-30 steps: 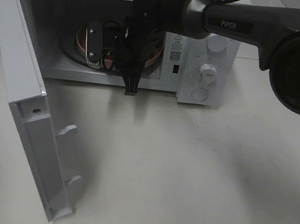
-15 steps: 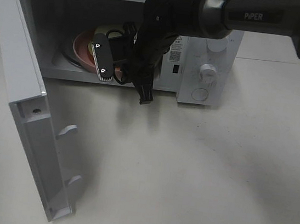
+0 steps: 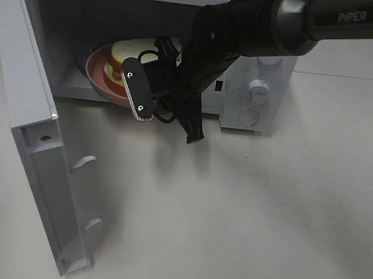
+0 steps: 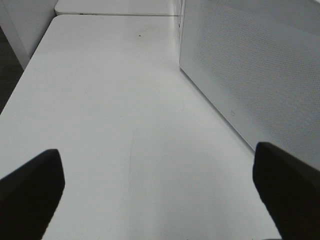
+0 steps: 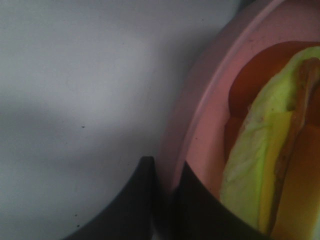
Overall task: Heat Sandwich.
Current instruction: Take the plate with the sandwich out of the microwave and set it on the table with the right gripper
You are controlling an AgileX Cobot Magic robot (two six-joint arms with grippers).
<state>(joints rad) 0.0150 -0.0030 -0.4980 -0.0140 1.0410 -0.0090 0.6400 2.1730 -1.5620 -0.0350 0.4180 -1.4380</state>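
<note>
The right gripper (image 5: 162, 200) is pinching the round pink plate's (image 3: 99, 73) smooth rim; the sandwich (image 3: 130, 53) is riding on it, drawn farther out of the boxy white microwave (image 3: 259, 59) than before. The left gripper (image 4: 160, 190) is hanging spread wide over the matte table (image 4: 110, 110).

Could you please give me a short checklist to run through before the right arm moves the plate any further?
1. Right gripper clamped on the plate rim: ok, jaws shut on either side of the rim.
2. Sandwich on the plate: ok, it lies inside the rim.
3. Microwave door open wide enough: ok, swung fully out to the side.
4. Plate level: not ok, in the high view it looks tilted, near edge lower.
5. Left gripper out of the way: ok, open, over bare table beside the microwave.
6. Plate clear of the microwave floor: cannot tell.
</note>
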